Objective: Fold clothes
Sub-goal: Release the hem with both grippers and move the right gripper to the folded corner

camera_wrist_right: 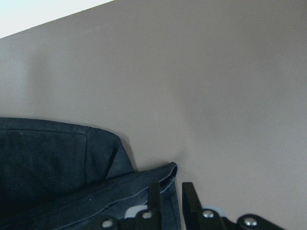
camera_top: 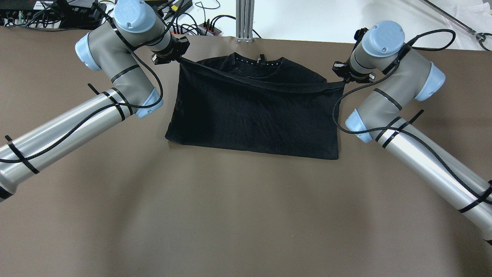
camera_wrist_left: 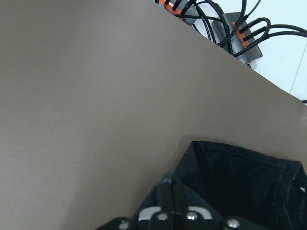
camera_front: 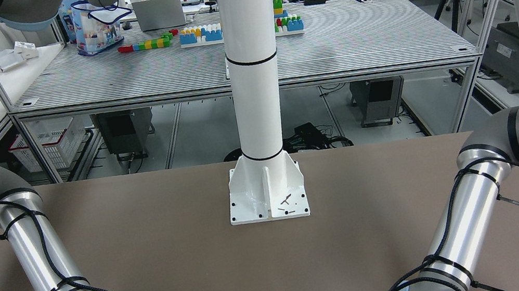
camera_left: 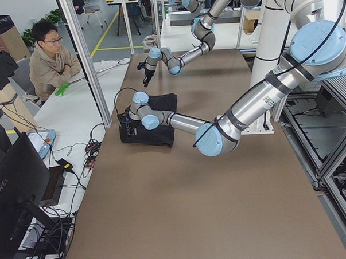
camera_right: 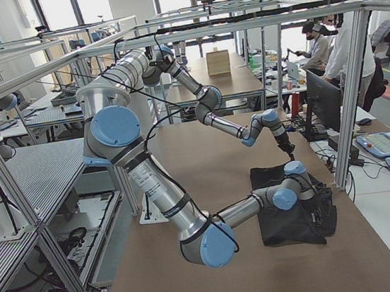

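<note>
Pinching soft black garment; hemmed edge taut.

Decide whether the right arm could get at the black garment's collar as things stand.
Likely not yet: the right gripper is only just opening around one corner of the garment and would have to let go first. Otherwise the way looks free: the collar lies uncovered nearby.

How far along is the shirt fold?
Done: the black garment lies on the table with no sleeves showing, so its sides look folded in. In hand: the left gripper pinches a corner of one edge and the right gripper is opening around the other corner, the edge stretched taut just short of the collar. Left: lay that edge down, release, and perhaps fold once more.
</note>
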`<action>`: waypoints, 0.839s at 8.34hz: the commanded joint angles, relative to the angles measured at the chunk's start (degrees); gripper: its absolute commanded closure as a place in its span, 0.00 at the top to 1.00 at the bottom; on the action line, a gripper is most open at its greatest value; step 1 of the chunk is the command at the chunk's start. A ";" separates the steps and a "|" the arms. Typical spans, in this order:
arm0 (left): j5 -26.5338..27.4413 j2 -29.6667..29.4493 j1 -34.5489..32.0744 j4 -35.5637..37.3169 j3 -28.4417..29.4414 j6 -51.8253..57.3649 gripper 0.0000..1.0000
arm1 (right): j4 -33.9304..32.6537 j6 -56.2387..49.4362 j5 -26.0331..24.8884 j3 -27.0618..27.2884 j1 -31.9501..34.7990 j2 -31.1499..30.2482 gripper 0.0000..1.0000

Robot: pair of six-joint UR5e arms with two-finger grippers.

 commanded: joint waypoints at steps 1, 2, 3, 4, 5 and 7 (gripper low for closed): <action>0.55 -0.08 -0.03 -0.09 -0.06 0.01 0.82 | 0.37 0.93 0.04 -0.02 0.04 0.11 0.43; 0.56 -0.08 -0.03 -0.27 -0.06 -0.08 0.89 | 0.46 4.07 0.13 0.86 -0.04 0.20 0.49; 0.56 0.00 -0.03 -0.27 -0.06 -0.08 0.90 | 0.46 5.41 0.22 2.08 -0.04 -0.15 0.53; 0.56 0.09 0.05 -0.36 -0.32 -0.43 0.92 | 0.54 5.51 0.48 4.79 -1.00 -2.41 0.57; 0.64 0.09 0.23 -0.36 -0.59 -0.69 0.92 | 0.55 5.60 0.48 10.39 -2.92 -7.31 0.60; 0.64 0.09 0.49 -0.36 -0.68 -0.79 0.94 | 0.90 7.77 -0.04 20.95 -10.01 -15.93 0.74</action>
